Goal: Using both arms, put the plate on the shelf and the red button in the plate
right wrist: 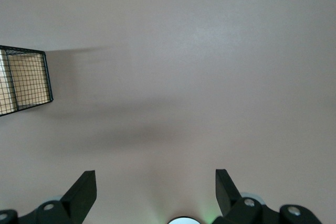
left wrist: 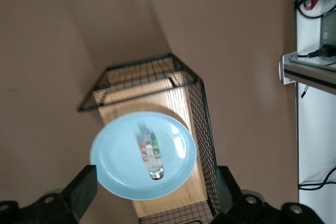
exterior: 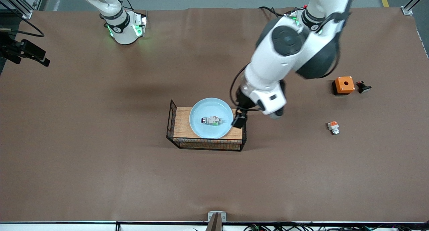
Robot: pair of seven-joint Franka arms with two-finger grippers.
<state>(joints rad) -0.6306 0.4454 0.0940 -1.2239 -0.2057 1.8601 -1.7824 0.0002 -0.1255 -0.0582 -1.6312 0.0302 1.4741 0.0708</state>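
We see the round pale blue plate (exterior: 211, 118) resting on the wooden-topped wire rack (exterior: 182, 123), the tiny red-capped button switch (exterior: 211, 120) lying inside; the left hand (exterior: 238, 121) hangs open over the plate's edge, while the right hand (right wrist: 156, 190) waits open near its base.

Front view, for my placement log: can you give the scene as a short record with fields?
plate: on the wooden-topped rack
red button: lying in the plate
left gripper: jaws open, empty, over the plate's edge at the rack's left-arm end
right gripper: jaws open, empty, arm waiting over bare table
orange box: on the table toward the left arm's end
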